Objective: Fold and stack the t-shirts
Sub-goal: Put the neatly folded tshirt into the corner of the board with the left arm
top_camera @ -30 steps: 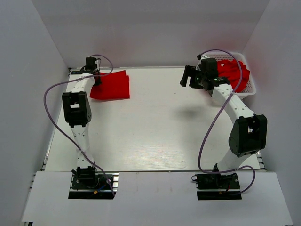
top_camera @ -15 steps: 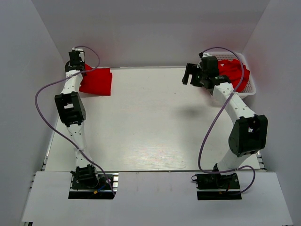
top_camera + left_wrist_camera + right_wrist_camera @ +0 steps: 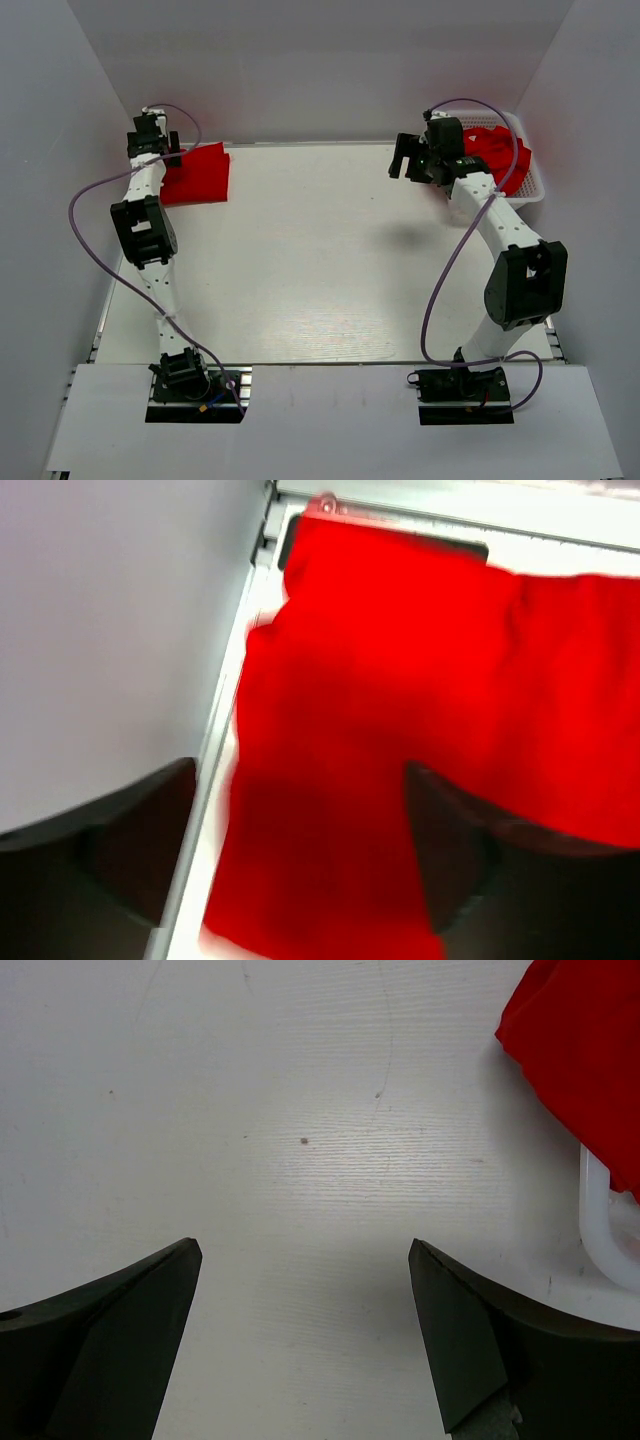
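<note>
A folded red t-shirt lies flat in the far-left corner of the table. My left gripper hovers over its left edge, open and holding nothing. In the left wrist view the t-shirt fills the frame beneath the left gripper; one dark finger is over the table's edge, the other over the cloth. More crumpled red t-shirts sit in the white basket. My right gripper hangs open, left of the basket, above bare table.
The white lattice basket stands at the far right against the wall. Its rim and a fold of red cloth show at the right of the right wrist view. Grey walls enclose the table on three sides.
The left arm dragged the folded t-shirt further left into the far corner, then opened its jaws and let it go. The right arm barely moved.
</note>
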Robot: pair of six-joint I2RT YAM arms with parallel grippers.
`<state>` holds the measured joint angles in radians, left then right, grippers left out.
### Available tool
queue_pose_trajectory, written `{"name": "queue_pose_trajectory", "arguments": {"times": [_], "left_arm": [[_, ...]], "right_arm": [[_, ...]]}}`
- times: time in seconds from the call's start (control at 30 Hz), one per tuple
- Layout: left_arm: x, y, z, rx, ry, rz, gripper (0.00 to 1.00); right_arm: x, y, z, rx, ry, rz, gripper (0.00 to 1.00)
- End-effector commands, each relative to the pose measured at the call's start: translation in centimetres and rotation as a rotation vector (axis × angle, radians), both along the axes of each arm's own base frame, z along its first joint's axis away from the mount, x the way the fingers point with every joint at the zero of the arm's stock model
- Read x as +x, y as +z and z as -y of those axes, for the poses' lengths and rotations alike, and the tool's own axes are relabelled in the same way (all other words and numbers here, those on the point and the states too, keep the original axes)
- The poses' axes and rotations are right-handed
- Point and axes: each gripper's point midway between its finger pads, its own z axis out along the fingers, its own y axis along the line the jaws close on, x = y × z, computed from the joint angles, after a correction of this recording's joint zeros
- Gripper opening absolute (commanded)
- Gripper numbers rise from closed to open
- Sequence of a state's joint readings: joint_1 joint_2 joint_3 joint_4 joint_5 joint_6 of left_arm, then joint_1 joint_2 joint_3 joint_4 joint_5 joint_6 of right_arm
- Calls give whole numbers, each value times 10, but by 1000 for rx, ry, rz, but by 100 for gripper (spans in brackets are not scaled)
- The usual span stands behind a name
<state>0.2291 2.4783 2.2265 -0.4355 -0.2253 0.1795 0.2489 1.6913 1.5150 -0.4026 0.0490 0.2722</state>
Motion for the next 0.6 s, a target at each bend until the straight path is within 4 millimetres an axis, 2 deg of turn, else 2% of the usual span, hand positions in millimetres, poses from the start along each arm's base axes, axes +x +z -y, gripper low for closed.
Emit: {"name": "queue_pose_trajectory", "arguments": {"times": [0.0,0.17,0.3,0.33,0.37,0.4,0.43,0.47,0.5,0.53,0.57], "left_arm": [[14,64,1,29,-26,135,100],[12,118,13,17,-48,215,100],[1,168,48,-87,-113,273,100],[-5,165,70,-157,-165,245,100],[-10,165,80,-218,-172,245,100],[-15,151,115,-290,-257,199,100],[-24,163,131,-310,-276,204,100],[-29,161,148,-339,-283,193,100],[-38,141,167,-383,-278,138,100],[-43,136,203,-397,-302,114,100],[-52,137,227,-410,-333,97,100]], "right_arm": [[7,17,0,0,11,39,90],[4,20,-2,6,16,42,90],[1,23,-2,23,7,44,90],[-1,22,0,22,-1,39,90],[-2,20,2,22,-14,33,90],[-5,16,4,26,-31,21,90],[-7,17,5,32,-34,25,90],[-10,13,5,38,-41,14,90],[-12,10,5,50,-51,3,90],[-17,7,1,69,-35,-3,90],[-20,-1,2,68,-43,-21,90]]}}
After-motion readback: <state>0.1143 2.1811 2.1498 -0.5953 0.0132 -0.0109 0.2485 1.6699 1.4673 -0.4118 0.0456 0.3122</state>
